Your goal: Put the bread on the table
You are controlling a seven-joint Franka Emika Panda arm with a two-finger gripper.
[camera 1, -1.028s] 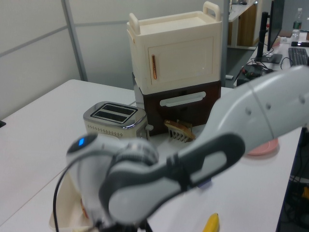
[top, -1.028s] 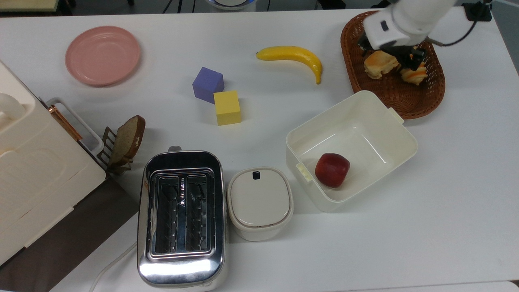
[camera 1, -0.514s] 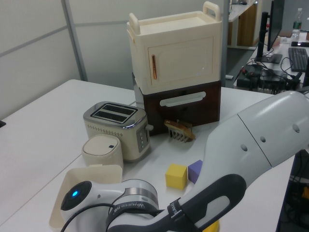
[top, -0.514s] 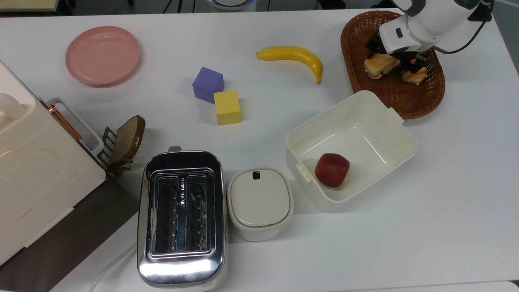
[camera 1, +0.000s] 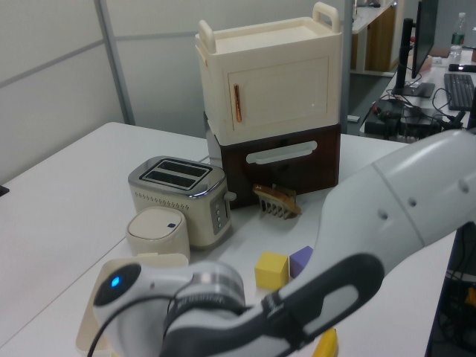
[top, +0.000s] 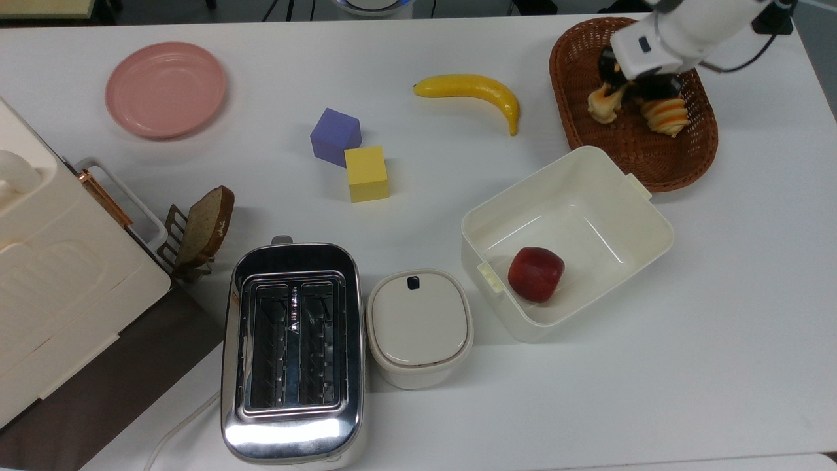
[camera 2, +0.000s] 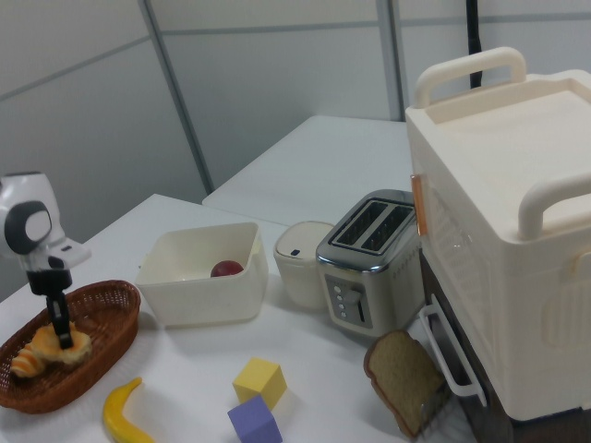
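Lying in the wicker basket (top: 680, 163), the bread (top: 603, 104) sits beside the striped spiral roll (top: 666, 116). The claw (camera 2: 61, 325) reaches down into the basket at the bread; whether it grips cannot be told. Beside the basket on the white bench (top: 719, 327): banana (top: 477, 91), open cream container (top: 644, 216).

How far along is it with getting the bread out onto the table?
Nothing is finished yet: the bread lies in the wicker basket, beside the spiral roll. In hand: the gripper is down in the basket right at the bread; whether it has a grip cannot be told. Left to do: lift the bread out and set it on the white table.
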